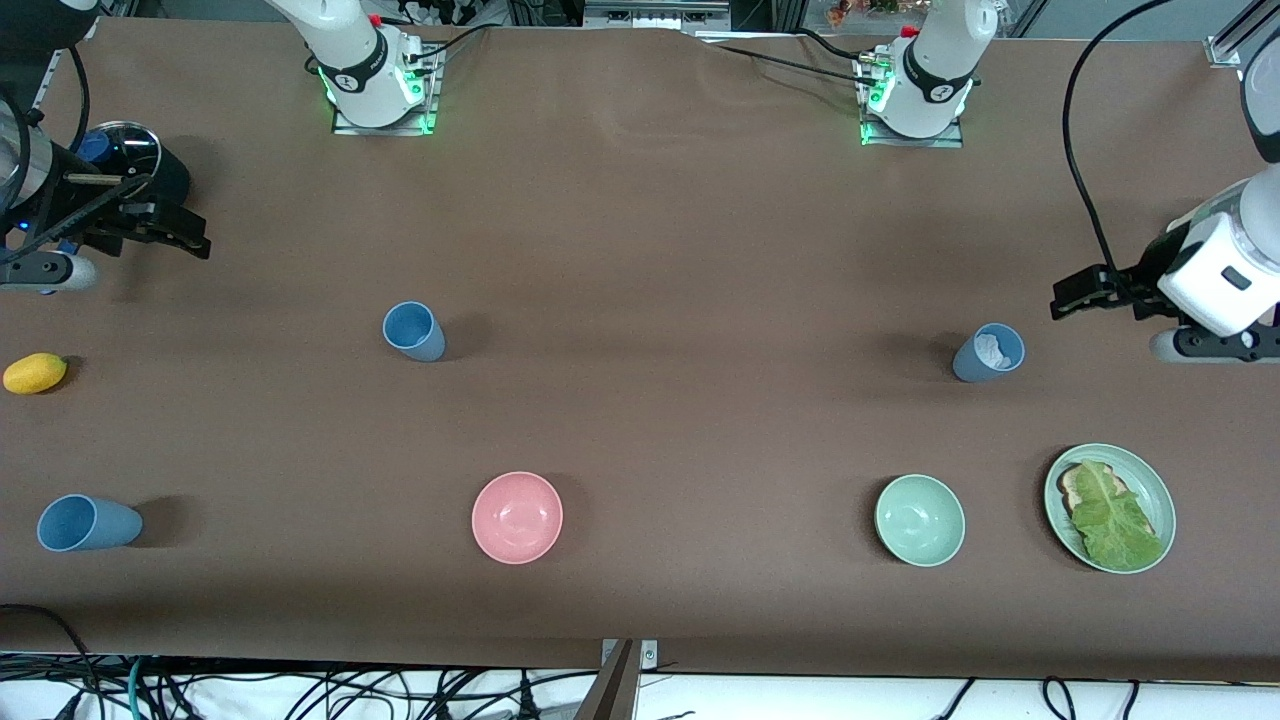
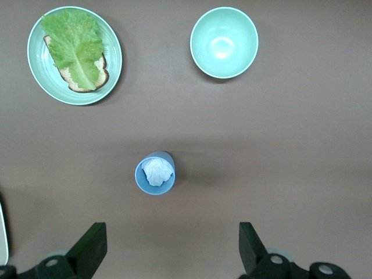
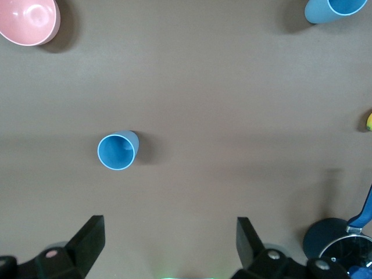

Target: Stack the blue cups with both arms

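Three blue cups stand apart on the brown table. One blue cup (image 1: 413, 331) (image 3: 118, 151) is in the right arm's half. A second (image 1: 88, 523) (image 3: 334, 9) is at the right arm's end, nearer the front camera. The third (image 1: 988, 352) (image 2: 155, 173), toward the left arm's end, has a crumpled white wad in it. My right gripper (image 1: 195, 240) (image 3: 170, 241) hangs open and holds nothing, over the table's right-arm end. My left gripper (image 1: 1062, 298) (image 2: 172, 244) is open and holds nothing, over the left-arm end, apart from the wad-filled cup.
A pink bowl (image 1: 517, 517) (image 3: 28, 20) and a pale green bowl (image 1: 920, 520) (image 2: 224, 42) sit nearer the front camera. Beside the green bowl is a green plate (image 1: 1150, 480) (image 2: 40, 75) with lettuce on bread. A yellow fruit (image 1: 35, 373) lies at the right arm's end. A dark round object (image 3: 337, 244) lies under the right arm.
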Robot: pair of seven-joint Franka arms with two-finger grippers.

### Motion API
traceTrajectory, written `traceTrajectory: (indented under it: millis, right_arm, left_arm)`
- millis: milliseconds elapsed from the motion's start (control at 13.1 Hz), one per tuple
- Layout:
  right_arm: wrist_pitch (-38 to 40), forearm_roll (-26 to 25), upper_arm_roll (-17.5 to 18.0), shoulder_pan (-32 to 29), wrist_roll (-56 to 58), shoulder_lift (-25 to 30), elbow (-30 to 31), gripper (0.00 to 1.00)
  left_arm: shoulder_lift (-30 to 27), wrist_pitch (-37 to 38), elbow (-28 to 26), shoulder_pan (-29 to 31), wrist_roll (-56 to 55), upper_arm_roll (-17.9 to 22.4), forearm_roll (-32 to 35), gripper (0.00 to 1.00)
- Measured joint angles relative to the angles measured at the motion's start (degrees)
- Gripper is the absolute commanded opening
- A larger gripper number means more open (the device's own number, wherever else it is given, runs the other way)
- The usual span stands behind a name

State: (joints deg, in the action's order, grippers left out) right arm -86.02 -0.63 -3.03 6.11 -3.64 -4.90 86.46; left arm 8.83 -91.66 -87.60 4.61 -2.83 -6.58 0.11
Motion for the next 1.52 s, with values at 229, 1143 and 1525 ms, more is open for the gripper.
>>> traceTrajectory:
  millis: [229,1143,1525]
  right_arm:
    - [0.0,0.0,0.0,0.0,0.0,0.0,0.0,1.0]
    - [0.0,0.0,0.0,0.0,0.0,0.0,0.0,1.0]
    - [0.0,0.0,0.0,0.0,0.0,0.0,0.0,1.0]
  left_arm:
    - [-1.27,-0.51,-2.1,-0.3,2.54,1.0,0.0,1.0]
    - [-1.3,-0.62,-2.63,-0.17,3.4,2.71,0.0,1.0]
    - [-1.3,-0.62,-2.63,-0.05,3.4,2.72,0.0,1.0]
